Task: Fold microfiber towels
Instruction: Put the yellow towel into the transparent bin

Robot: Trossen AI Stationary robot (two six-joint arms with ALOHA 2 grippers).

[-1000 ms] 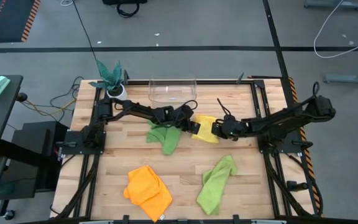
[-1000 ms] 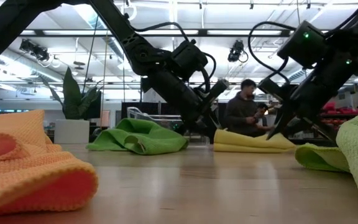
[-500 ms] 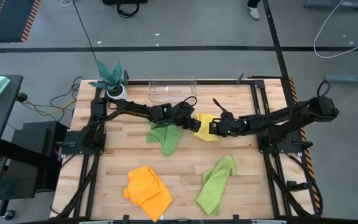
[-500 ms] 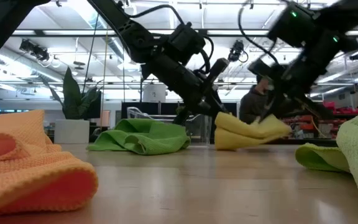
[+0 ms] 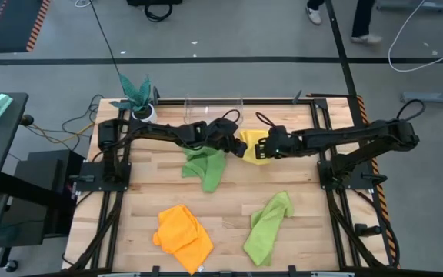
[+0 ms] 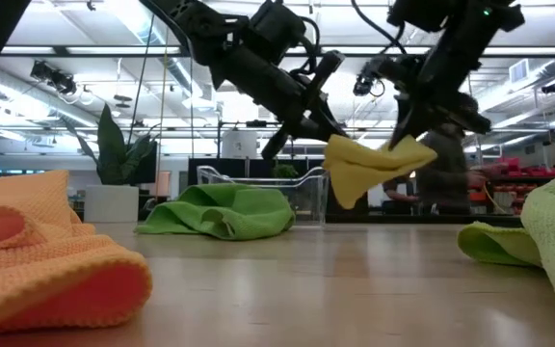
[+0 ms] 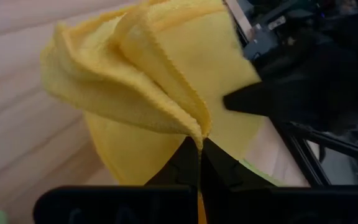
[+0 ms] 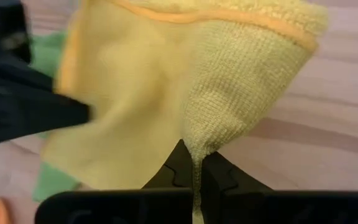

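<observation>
Towels lie scattered about the desk [image 5: 298, 192], and one hangs in the air between the two claws. Starting at the left, the orange towel [image 5: 183, 235] sits crumpled near the front edge, well away from either claw. A green towel [image 5: 206, 165] lies bunched just below the left claw [image 5: 239, 148], which reaches in from the left side and is clamped tight on one edge of the yellow towel [image 5: 254, 146]. That towel is lifted clear of the wood, sagging in folds between the claws, as the low view shows [image 6: 369, 164]. The right claw [image 5: 269, 148] is pinched shut on its opposite edge, close to the left one. Farther toward the front, below the right claw, the second green towel [image 5: 268, 223] lies in a loose heap.
</observation>
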